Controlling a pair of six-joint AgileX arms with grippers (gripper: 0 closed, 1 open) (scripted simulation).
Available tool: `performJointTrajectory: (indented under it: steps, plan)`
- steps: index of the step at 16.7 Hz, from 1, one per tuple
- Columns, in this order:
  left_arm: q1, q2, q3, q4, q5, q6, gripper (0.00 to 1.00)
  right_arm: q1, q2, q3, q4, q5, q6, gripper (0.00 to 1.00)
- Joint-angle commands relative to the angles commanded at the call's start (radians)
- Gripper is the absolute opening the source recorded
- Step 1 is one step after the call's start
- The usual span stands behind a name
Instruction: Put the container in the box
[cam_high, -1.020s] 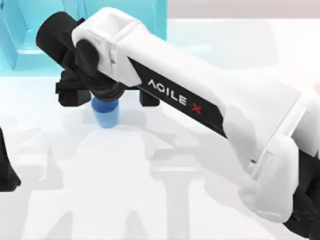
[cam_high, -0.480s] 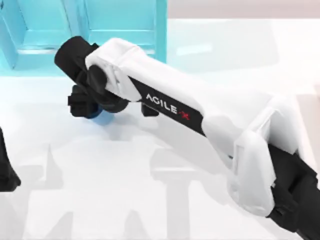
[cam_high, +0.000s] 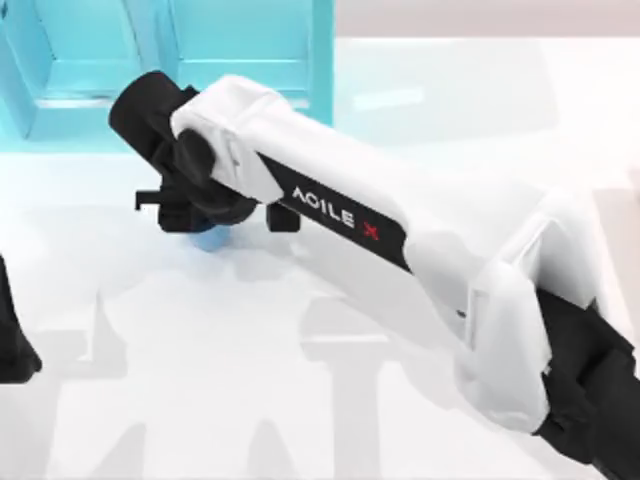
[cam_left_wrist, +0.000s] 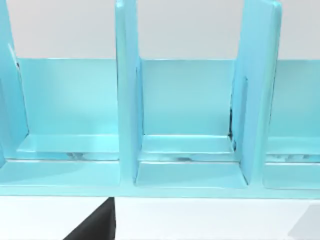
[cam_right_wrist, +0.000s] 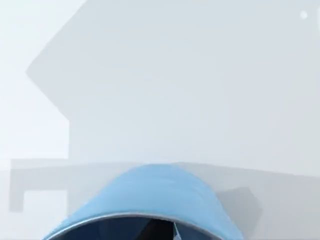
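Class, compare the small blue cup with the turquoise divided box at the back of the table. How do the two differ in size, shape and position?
Size: the blue cup is far smaller than the turquoise box.
Shape: the cup is round with an open rim; the box is flat-walled, split by upright dividers into compartments.
Position: the cup sits beneath the right gripper, in front of the box; the box stands at the table's back left.
Both are blue-toned and plain.

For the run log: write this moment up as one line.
right gripper: over blue cup, near turquoise box, fingers spread | cup: on table, outside box | left arm: parked, table's left edge
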Motion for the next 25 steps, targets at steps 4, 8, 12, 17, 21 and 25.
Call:
performJointTrajectory:
  steps: [4,8,12,17,21,25]
  plan:
    - [0.000,0.000,0.000,0.000,0.000,0.000,1.00,0.000,0.000,0.000,0.000,0.000,0.000,0.17]
    - [0.000,0.000,0.000,0.000,0.000,0.000,1.00,0.000,0.000,0.000,0.000,0.000,0.000,0.00]
    - [0.000,0.000,0.000,0.000,0.000,0.000,1.00,0.000,0.000,0.000,0.000,0.000,0.000,0.00]
    - [0.000,0.000,0.000,0.000,0.000,0.000,1.00,-0.001,-0.010,-0.011,-0.002,-0.006,-0.009,0.00]
    - [0.000,0.000,0.000,0.000,0.000,0.000,1.00,-0.071,-0.079,-0.128,-0.015,-0.084,-0.151,0.00]
    - [0.000,0.000,0.000,0.000,0.000,0.000,1.00,-0.236,-0.217,-0.318,-0.034,-0.209,-0.419,0.00]
